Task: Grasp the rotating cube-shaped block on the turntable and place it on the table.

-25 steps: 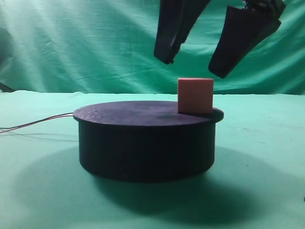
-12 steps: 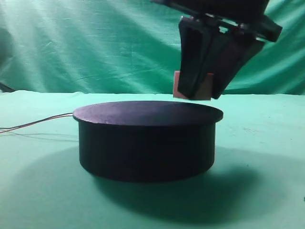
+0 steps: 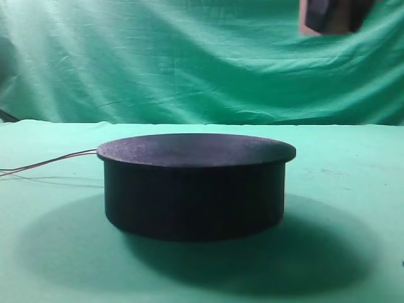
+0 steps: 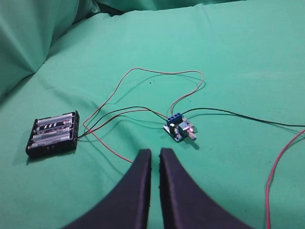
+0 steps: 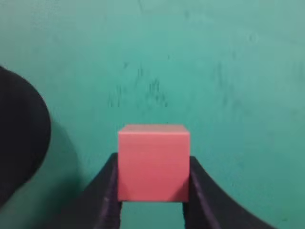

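My right gripper is shut on the pinkish-salmon cube-shaped block, held high above the green table. In the exterior high view the gripper and a sliver of the block show at the top right edge, well above the black turntable, whose top is bare. The turntable's edge shows at the left of the right wrist view. My left gripper is shut and empty, over the table away from the turntable.
Thin red and black wires lead left off the turntable. In the left wrist view a black battery holder, a small circuit board and looping red and black wires lie on the cloth. The green backdrop hangs behind.
The right gripper came down open around the block on the turntable, shut on it, and has lifted it up and to the right, nearly out of the exterior view.
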You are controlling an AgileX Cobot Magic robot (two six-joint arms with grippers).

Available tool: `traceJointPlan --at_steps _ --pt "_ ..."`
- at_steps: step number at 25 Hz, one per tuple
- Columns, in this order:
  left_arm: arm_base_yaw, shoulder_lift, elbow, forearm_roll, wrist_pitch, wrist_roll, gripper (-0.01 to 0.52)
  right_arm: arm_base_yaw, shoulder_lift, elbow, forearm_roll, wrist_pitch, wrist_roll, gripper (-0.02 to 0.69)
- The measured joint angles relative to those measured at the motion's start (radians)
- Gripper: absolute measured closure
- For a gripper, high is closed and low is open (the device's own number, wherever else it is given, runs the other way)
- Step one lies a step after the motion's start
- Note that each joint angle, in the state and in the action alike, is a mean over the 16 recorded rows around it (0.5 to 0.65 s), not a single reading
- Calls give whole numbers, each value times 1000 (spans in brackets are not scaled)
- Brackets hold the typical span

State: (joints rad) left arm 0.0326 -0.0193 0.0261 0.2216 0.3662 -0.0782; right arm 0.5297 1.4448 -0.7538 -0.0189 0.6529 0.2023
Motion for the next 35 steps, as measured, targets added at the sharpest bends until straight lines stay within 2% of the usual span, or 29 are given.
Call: traceJointPlan --at_steps 7,11,16,25,29,35 --pt "0 0 0 0 0 0 514 -16 26 66 75 -60 -29 293" --pt "0 0 0 0 0 0 514 -16 -19 41 68 -23 -29 281" --pt "0 0 0 0 0 0 514 -16 -151 4 49 69 -25 361" --pt "0 0 0 0 0 0 514 -16 -456 34 30 176 -17 632" --pt "0 0 0 0 0 0 514 -16 -555 86 57 163 -24 665" --pt "0 0 0 0 0 0 514 -16 -633 157 95 109 -79 665"
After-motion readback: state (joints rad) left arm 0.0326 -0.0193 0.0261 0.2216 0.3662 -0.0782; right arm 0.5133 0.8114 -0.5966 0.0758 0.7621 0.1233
